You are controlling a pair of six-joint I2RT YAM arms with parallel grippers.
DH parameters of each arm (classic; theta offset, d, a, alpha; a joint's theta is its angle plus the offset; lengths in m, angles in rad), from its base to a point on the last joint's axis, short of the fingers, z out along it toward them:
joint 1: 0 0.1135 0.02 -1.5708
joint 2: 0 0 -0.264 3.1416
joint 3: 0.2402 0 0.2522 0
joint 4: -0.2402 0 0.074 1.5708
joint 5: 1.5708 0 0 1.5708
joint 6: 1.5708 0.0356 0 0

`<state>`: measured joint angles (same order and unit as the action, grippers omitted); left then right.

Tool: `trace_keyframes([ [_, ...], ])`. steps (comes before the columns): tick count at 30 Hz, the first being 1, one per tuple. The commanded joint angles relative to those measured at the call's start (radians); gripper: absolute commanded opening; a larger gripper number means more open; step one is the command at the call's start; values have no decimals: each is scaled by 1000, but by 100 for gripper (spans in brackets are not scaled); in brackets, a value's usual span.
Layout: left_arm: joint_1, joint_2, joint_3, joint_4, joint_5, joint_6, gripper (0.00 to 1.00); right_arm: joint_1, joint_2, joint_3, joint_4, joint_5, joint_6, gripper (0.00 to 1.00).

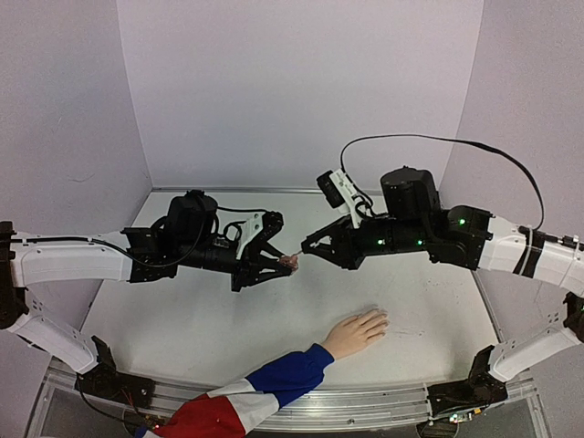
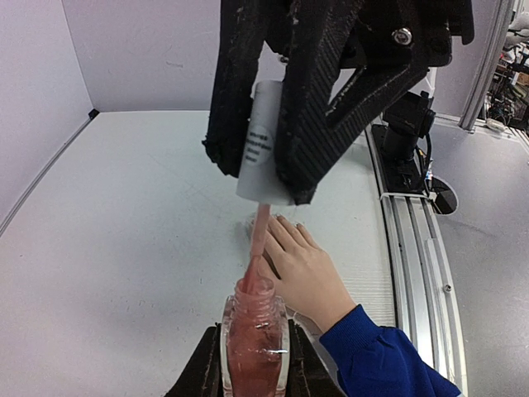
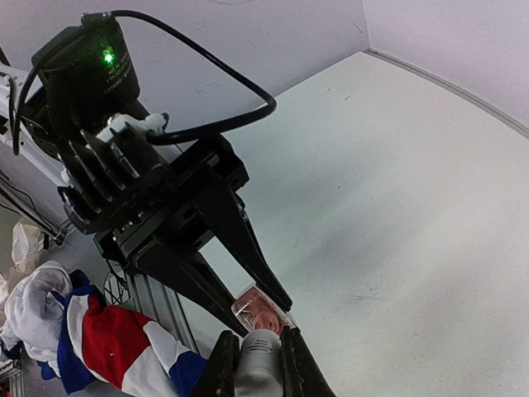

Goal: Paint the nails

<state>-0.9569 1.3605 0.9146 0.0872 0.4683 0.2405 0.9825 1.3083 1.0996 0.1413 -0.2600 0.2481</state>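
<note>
A pale hand in a blue, white and red sleeve lies flat near the table's front edge. Its nails are tiny at the fingertips. Above the table's middle, my left gripper is shut on a small bottle of pink polish. My right gripper faces it, shut on the white cap. The pink brush stem runs from the cap into the bottle's neck. In the right wrist view the cap sits between my fingers, with the bottle just beyond.
Lilac walls enclose the white table on three sides. A metal rail runs along the near edge. A black cable loops above the right arm. The hand lies below and to the right of both grippers.
</note>
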Motion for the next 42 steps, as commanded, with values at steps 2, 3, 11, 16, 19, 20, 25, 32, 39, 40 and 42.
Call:
trace_keyframes([
  [2, -5, -37, 4, 43, -2, 20, 0, 4, -34, 1, 12, 8, 13, 0],
  [3, -5, -37, 4, 43, -3, 21, 0, 4, -32, 1, 12, 6, 13, 0],
  [11, -5, -36, 4, 43, -3, 21, 0, 4, -26, 3, 9, -10, 9, 0],
  [16, -5, -37, 3, 43, -3, 22, 0, 5, -15, 8, 8, -15, 11, 0],
  [19, -5, -40, 1, 44, -2, 22, 0, 5, -8, 10, 7, -16, 11, 0],
  [20, -4, -42, 1, 44, -1, 22, 0, 4, -4, 11, 7, -19, 10, 0],
  [25, -5, -46, 1, 44, 4, 21, 0, 4, 8, 21, 7, -25, 7, 0],
  [32, -5, -49, 2, 43, 12, 19, 0, 5, 24, 33, 6, -26, 5, 0],
  [39, -4, -46, 4, 43, 18, 19, 0, 5, 42, 44, 6, -36, 5, 0],
  [40, -5, -46, 4, 43, 18, 20, 0, 4, 44, 48, 6, -39, 5, 0],
  [42, -6, -44, 4, 43, 19, 19, 0, 5, 50, 56, 6, -48, 3, 0],
])
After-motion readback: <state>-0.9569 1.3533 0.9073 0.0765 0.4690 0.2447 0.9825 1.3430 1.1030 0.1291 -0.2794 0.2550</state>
